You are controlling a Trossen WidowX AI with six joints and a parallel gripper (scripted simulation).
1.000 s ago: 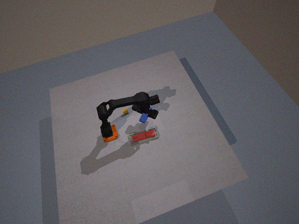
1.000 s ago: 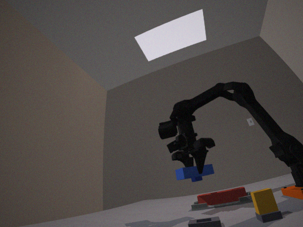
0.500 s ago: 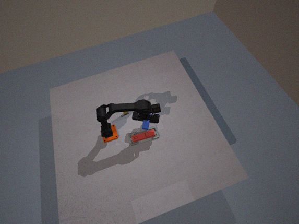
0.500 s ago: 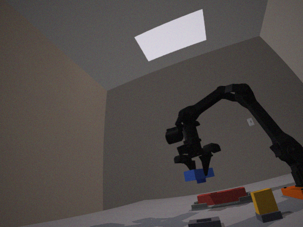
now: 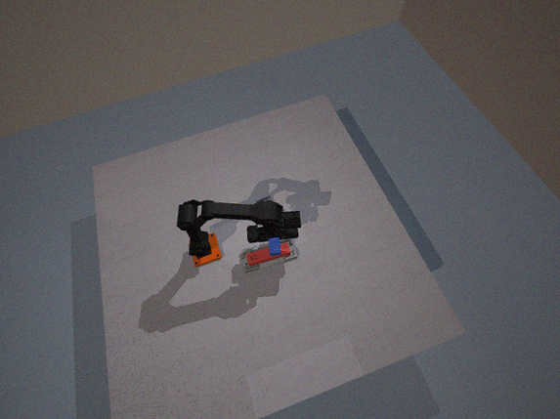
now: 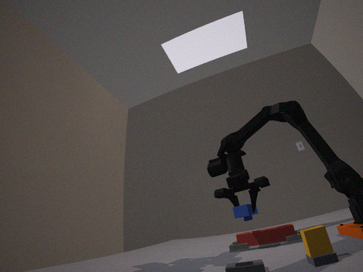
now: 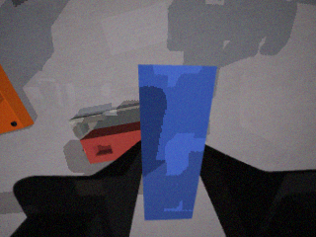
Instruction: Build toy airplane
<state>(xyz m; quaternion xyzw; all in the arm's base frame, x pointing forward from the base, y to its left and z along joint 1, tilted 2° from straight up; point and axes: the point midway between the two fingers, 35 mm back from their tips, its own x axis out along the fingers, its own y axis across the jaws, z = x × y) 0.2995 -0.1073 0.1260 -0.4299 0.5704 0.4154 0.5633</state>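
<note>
Leftmost in the exterior view, your gripper point(image 6: 245, 208) point(image 7: 168, 143) clamps the blue wing point(image 6: 243, 211) point(image 7: 179, 118) point(image 5: 274, 245) above the red fuselage point(image 6: 265, 234) point(image 7: 111, 145) point(image 5: 261, 256), which looks seated in its cradle point(image 6: 239, 247) point(image 7: 104, 115) point(image 5: 294, 254); the wing remains unfitted. Rightward, the yellow tail fin point(image 6: 316, 241) stands in its holder point(image 6: 322, 259), also left to fit. Open air surrounds the wing; mind the cradle's raised edges.
</note>
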